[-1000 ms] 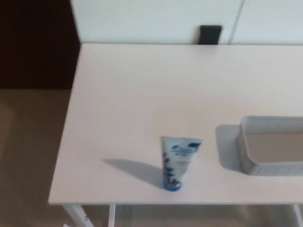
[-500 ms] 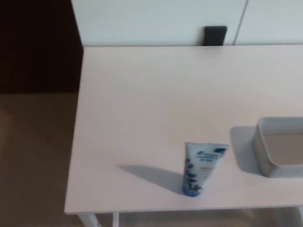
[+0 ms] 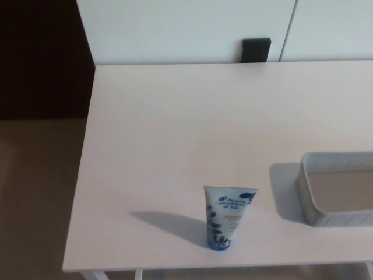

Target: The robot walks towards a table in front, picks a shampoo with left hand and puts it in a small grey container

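Head view, single frame. A pale tabletop fills most of the view; its left edge and front edge are both visible, while its right side runs out of the picture. White panels stand behind the far edge, with a thin vertical seam between them right of centre. A brown floor lies left of the tabletop, and a dark wall area sits above it. The grey container rests near the front edge at the right side of the tabletop. It is a low rectangular tray with a perforated wall, cut off by the picture's right border. The shampoo tube stands upright on its blue cap close to the front edge, its wide crimped end up. It is white with blue print, sits left of the container and apart from it, and casts a shadow leftward across the tabletop. A small black object sits at the far edge against the panels. The left hand and right hand are both out of frame, so the state of their fingers cannot be told.
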